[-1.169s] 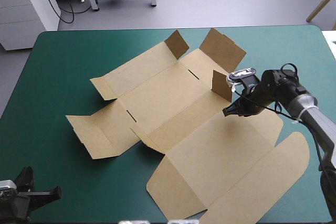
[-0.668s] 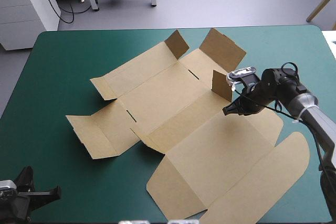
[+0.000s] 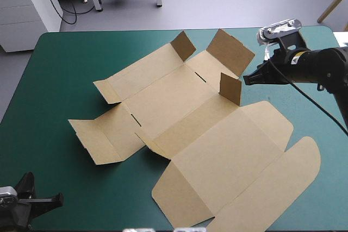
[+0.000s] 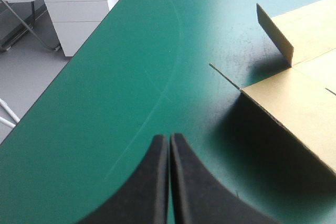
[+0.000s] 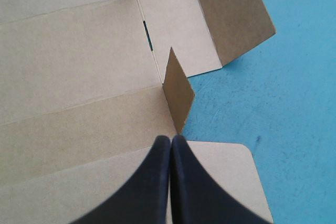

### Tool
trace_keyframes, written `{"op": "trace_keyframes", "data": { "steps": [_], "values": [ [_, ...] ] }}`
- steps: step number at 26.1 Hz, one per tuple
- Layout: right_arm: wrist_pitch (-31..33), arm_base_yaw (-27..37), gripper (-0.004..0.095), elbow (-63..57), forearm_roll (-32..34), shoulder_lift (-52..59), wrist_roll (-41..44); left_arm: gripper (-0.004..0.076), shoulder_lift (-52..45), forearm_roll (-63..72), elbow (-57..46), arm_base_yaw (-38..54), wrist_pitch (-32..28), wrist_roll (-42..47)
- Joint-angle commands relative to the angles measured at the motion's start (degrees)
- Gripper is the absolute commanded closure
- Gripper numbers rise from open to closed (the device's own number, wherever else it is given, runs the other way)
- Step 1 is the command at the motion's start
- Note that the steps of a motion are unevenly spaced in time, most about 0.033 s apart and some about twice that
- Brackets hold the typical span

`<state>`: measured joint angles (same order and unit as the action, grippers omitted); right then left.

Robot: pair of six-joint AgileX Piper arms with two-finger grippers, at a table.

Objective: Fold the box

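Observation:
The brown box [image 3: 185, 118] lies as a cut sheet spread on the teal-green cover, its long lid panel [image 3: 239, 172] flat toward the front right. A small flap [image 3: 230, 88] stands upright at the sheet's right side, and two far flaps are tilted up. My right gripper [image 3: 247, 80] hangs shut above the table, just right of that flap and not touching it. From the right wrist, the shut gripper [image 5: 170, 139] points down at the upright flap [image 5: 178, 95]. My left gripper [image 3: 58, 200] rests shut at the front left corner, its tips [image 4: 169, 138] well short of the box's nearest edge [image 4: 283, 108].
Bare teal-green cover [image 3: 49, 80] runs along the table's left side and far right corner. A white drawer cabinet [image 3: 27, 9] stands beyond the far left corner. A raised side flap [image 4: 274, 31] shows ahead of the left gripper.
My right gripper has lifted off the sheet beside the upright flap and drawn back toward the far right. The box and left arm have not moved.

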<state>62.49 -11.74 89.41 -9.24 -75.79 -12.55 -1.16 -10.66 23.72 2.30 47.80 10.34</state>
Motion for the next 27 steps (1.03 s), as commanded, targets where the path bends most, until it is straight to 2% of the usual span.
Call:
{"op": "trace_keyframes", "data": {
  "steps": [1,4,6,8,9,12,15,20,27],
  "values": [
    [-2.15,0.06,0.0927,2.7,0.24,3.42,0.17,0.0734,-0.56,-0.15,1.08,-0.03,-4.78,0.06],
    [-1.76,0.06,0.0926,2.7,1.17,3.42,0.17,0.0734,-0.56,-0.15,1.08,-0.03,-4.78,0.06],
    [-1.71,0.06,0.0884,2.7,1.68,3.42,0.17,0.0734,-0.56,-0.15,1.08,-0.03,-4.78,0.06],
    [-1.46,0.06,0.0745,2.7,2.58,3.42,0.17,0.0734,-0.56,-0.15,1.08,-0.03,-4.78,0.06],
    [-0.95,0.06,0.0585,2.7,2.94,3.42,0.17,0.0734,-0.56,-0.15,1.08,-0.03,-4.78,0.06],
    [-0.07,0.06,0.0266,2.7,3.09,3.42,0.17,0.0734,-0.56,-0.15,1.08,-0.03,-4.78,0.06],
    [-0.06,0.06,0.0077,2.7,3.09,3.42,0.17,0.0734,-0.56,-0.15,1.08,-0.03,-4.78,0.06],
    [-0.86,0.06,0.0052,3.08,2.81,1.41,-0.05,0.0734,-0.56,-0.15,1.08,-0.03,-4.78,0.06],
    [0.67,0.06,0.0052,8.11,2.39,-8.5,-1.31,0.0734,-0.56,-0.15,1.08,-0.03,-4.78,0.06]
  ]
}}
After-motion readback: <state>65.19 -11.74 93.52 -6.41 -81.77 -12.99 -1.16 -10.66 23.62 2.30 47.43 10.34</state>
